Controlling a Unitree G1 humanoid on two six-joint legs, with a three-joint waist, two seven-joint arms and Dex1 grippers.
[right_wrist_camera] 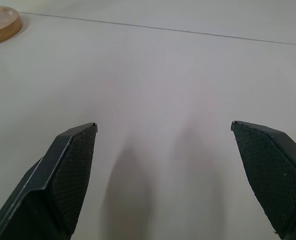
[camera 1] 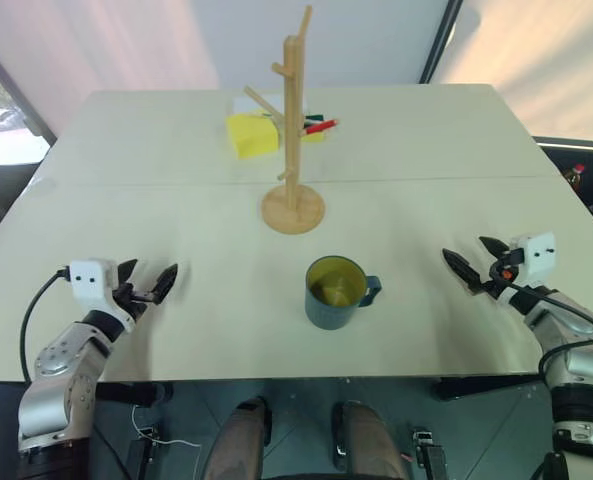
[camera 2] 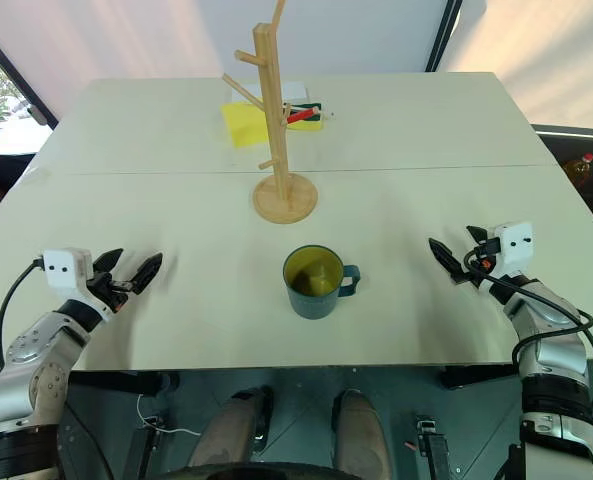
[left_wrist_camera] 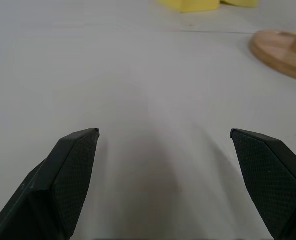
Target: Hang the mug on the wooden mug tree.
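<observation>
A pale worktop (camera 1: 156,200) fills the scene, made of two slabs that meet along a thin seam running from its left edge to its right edge, about halfway back.

The wooden mug tree (camera 1: 293,150) stands upright near the middle of the worktop, its round base resting just on the near side of the seam. Its angled pegs are all bare.

The left end effector (camera 1: 146,285) hangs over the near-left part of the worktop, close to the front edge, its two black fingers (left_wrist_camera: 70,175) spread apart and released, with nothing between them. The right end effector (camera 1: 476,262) hangs over the near-right part, close to the front edge, its fingers (right_wrist_camera: 68,170) likewise spread wide and empty. Both are well apart from the mug.

The mug (camera 1: 337,292) stands upright on the near half of the worktop, between the two end effectors and in front of the mug tree's base, not touching it. Its handle points toward the right edge.

A yellow block (camera 1: 251,135) lies toward the far edge, behind the tree. Just beside it lies a red pen (camera 1: 320,126) among other small items too small to tell.
</observation>
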